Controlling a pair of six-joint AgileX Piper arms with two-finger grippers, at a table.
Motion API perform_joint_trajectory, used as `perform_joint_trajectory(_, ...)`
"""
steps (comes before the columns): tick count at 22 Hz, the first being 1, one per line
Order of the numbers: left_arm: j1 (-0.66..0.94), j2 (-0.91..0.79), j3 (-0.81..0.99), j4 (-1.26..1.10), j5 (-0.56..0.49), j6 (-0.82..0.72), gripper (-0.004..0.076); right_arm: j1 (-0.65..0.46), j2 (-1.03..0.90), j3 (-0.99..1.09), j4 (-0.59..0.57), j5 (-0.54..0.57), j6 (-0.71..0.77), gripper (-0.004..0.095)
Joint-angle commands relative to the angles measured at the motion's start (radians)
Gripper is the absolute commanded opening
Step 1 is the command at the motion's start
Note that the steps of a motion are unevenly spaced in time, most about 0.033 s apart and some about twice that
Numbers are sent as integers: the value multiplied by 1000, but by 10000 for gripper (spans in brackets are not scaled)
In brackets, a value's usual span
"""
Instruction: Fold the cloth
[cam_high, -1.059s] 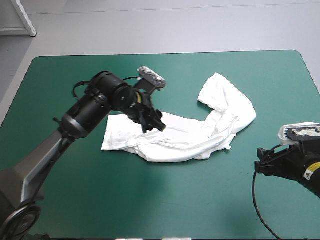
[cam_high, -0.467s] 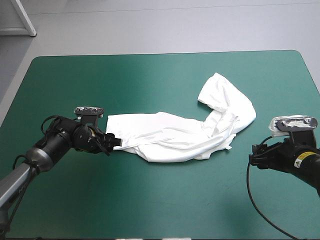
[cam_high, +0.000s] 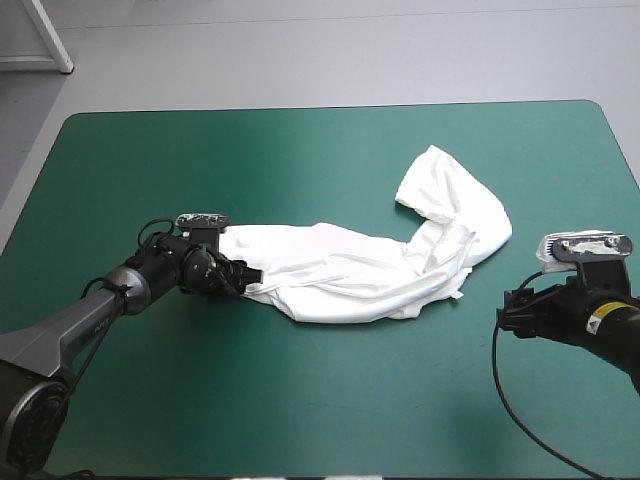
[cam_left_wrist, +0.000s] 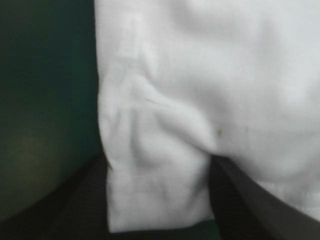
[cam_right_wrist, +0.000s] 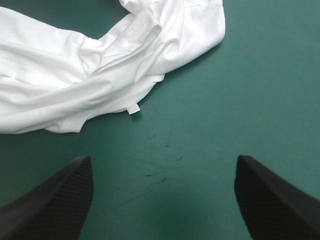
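The white T-shirt (cam_high: 360, 270) lies crumpled in a long curve across the middle of the teal-green table, one end bending toward the far right. My left gripper (cam_high: 245, 278) is low on the table at the shirt's left edge. In the left wrist view its fingers (cam_left_wrist: 75, 200) stand apart, and a hemmed corner of the T-shirt (cam_left_wrist: 200, 75) lies between them, at the left gripper (cam_left_wrist: 156, 157). My right gripper (cam_high: 510, 318) hovers open over bare cover to the right of the shirt. In its own view the right gripper (cam_right_wrist: 163, 157) has the T-shirt (cam_right_wrist: 100, 65) well ahead of it.
Bare teal-green cover (cam_high: 330, 400) surrounds the shirt on all sides, widest toward the near edge. A small white tag (cam_right_wrist: 133, 110) sticks out from the shirt's near right edge.
My left arm dropped from above the shirt to the table left of it, then slid right onto the shirt's left corner. The right gripper shifted slightly left.
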Motion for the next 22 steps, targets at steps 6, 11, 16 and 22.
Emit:
perform_joint_trajectory(6,-3,26,3,-92,-16,74,-6,-8,262,-79,-118,-251,87,737)
perform_joint_trajectory(11,-3,24,3,-85,-16,80,-7,-66,516,-247,-189,-247,112,737)
perform_joint_trajectory(16,-3,24,3,-101,-18,90,-7,-238,777,-385,49,-252,-75,737)
perform_joint_trajectory(22,-3,24,3,-133,-53,97,-7,-274,987,-390,202,-346,-156,619)
